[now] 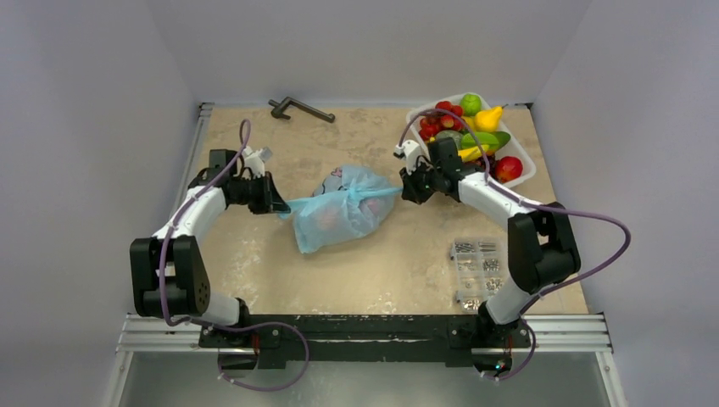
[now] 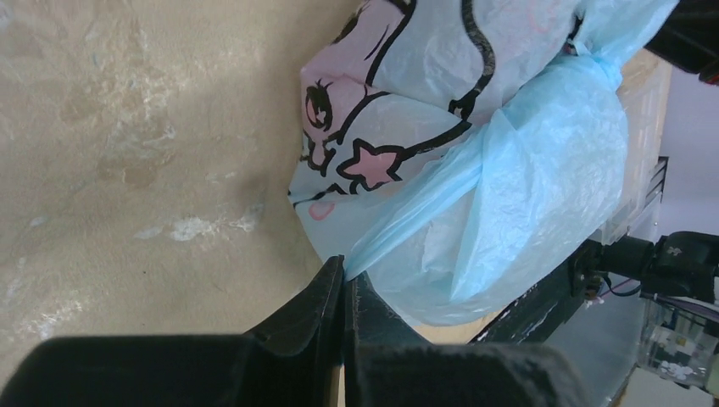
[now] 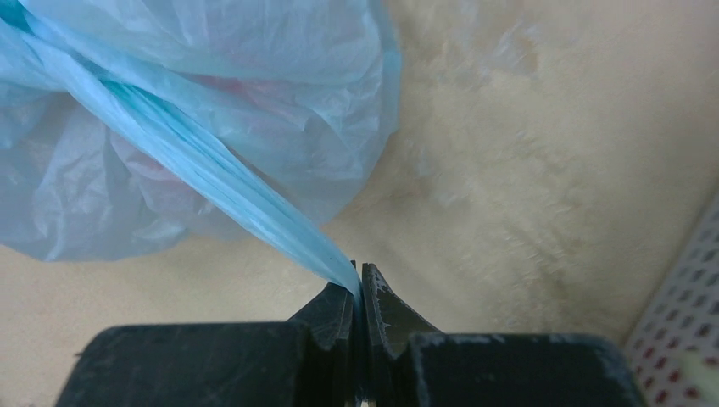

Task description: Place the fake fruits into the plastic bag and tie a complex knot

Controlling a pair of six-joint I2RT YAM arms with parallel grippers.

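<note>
The light-blue plastic bag [image 1: 343,212] lies in the middle of the table, bulging, with reddish shapes showing faintly through it. Its white patch with pink and dark print shows in the left wrist view [image 2: 398,110]. My left gripper [image 1: 284,203] is shut on the bag's left handle, pulled taut [image 2: 346,273]. My right gripper [image 1: 405,188] is shut on the right handle, stretched into a tight strand [image 3: 359,288]. The two handles cross at a twist [image 2: 593,64] on top of the bag. More fake fruits [image 1: 462,127], red, green and yellow, lie in the white tray [image 1: 527,161] at the back right.
A clear box of metal screws [image 1: 476,270] stands at the front right beside the right arm. A dark metal handle-shaped tool [image 1: 299,108] lies at the back of the table. Side walls close in the table on both sides.
</note>
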